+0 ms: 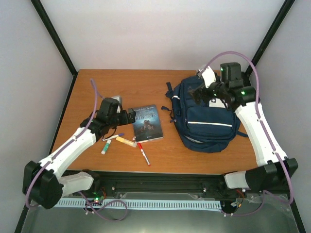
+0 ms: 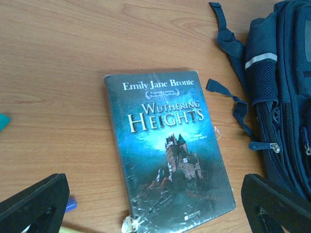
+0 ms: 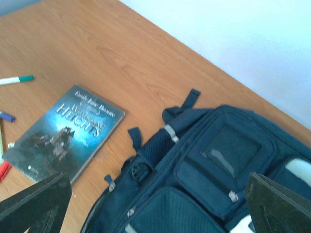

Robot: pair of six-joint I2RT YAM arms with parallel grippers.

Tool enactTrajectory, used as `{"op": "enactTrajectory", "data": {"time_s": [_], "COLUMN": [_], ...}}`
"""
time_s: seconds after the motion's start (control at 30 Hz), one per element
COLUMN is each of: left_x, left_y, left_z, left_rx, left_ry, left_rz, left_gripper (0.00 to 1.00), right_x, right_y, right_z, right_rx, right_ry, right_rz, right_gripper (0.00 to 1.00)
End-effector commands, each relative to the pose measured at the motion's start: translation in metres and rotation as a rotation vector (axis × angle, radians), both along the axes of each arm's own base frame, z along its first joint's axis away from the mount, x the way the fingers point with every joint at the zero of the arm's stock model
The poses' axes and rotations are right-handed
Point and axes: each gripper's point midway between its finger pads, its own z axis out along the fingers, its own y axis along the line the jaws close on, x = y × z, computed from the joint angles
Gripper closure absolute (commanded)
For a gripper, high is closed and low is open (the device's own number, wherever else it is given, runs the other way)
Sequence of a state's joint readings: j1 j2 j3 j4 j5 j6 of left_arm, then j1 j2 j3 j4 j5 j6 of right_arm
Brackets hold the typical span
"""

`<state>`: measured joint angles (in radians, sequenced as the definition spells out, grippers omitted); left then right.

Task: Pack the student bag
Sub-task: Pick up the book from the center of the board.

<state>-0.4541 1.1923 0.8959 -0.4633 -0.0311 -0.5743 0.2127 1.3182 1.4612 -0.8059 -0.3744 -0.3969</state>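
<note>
SURFACE: wooden table (image 1: 97, 82), white walls (image 1: 160, 29) on three sides | BAG: student bag (image 1: 209, 121) lying near table's right edge | LEFT: left gripper (image 2: 155, 204) spread wide, empty, over book (image 2: 165, 145) | RIGHT: right gripper (image 3: 155, 204) spread wide, empty, over student bag

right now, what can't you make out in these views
- Navy striped fabric backpack: top view, right arm covers its upper end; main zip unclear.
- Teal item: left wrist view, left edge cuts it off; identity unclear.
- Red-capped white marker: top view, print too small.
</note>
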Motion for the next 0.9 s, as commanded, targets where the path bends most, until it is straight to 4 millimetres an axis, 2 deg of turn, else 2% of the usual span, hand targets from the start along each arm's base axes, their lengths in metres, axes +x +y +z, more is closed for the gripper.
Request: {"op": "enactTrajectory", "data": {"time_s": [0.0,0.07,0.13,0.2,0.23,0.3,0.37,0.43,0.57,0.7,0.87], "left_x": [-0.003,-0.004,-0.004,-0.002,0.000,0.001,0.009,0.017,0.020,0.020,0.017], "left_y": [0.009,0.011,0.008,0.015,0.023,0.048,0.056,0.052,0.037,0.005,-0.012], "left_z": [0.018,0.021,0.030,0.038,0.034,0.015,0.005,-0.006,-0.010,-0.012,-0.029], "left_rx": [-0.037,-0.028,-0.040,-0.032,-0.016,0.122,0.310,0.363,0.159,-0.007,-0.067], "left_ry": [-0.103,-0.114,-0.129,-0.155,-0.146,-0.037,0.057,0.106,0.030,0.019,0.072], "left_rz": [0.045,0.043,0.023,0.066,0.117,0.244,0.204,0.166,0.216,0.102,0.025], "left_gripper": [0.00,0.00,0.00,0.00,0.00,0.00,0.00,0.00,0.00,0.03,0.04], "right_x": [0.023,0.018,0.026,0.036,0.037,0.036,0.032,0.021,0.013,0.012,0.013], "right_y": [0.021,0.039,0.044,0.045,0.056,0.072,0.092,0.115,0.146,0.156,0.157], "right_z": [0.024,0.032,0.033,0.027,0.024,0.016,0.006,-0.021,-0.079,-0.137,-0.199], "right_rx": [0.073,0.143,0.182,0.165,0.135,0.078,0.093,0.100,0.024,-0.008,-0.040], "right_ry": [-0.012,0.017,0.011,0.012,0.014,0.040,0.092,0.176,0.280,0.402,0.508], "right_rz": [0.026,0.126,0.120,0.123,0.141,0.169,0.210,0.249,0.265,0.267,0.247], "right_gripper": [0.00,0.00,0.00,0.00,0.02,0.13,0.22,0.27,0.33,0.43,0.50]}}
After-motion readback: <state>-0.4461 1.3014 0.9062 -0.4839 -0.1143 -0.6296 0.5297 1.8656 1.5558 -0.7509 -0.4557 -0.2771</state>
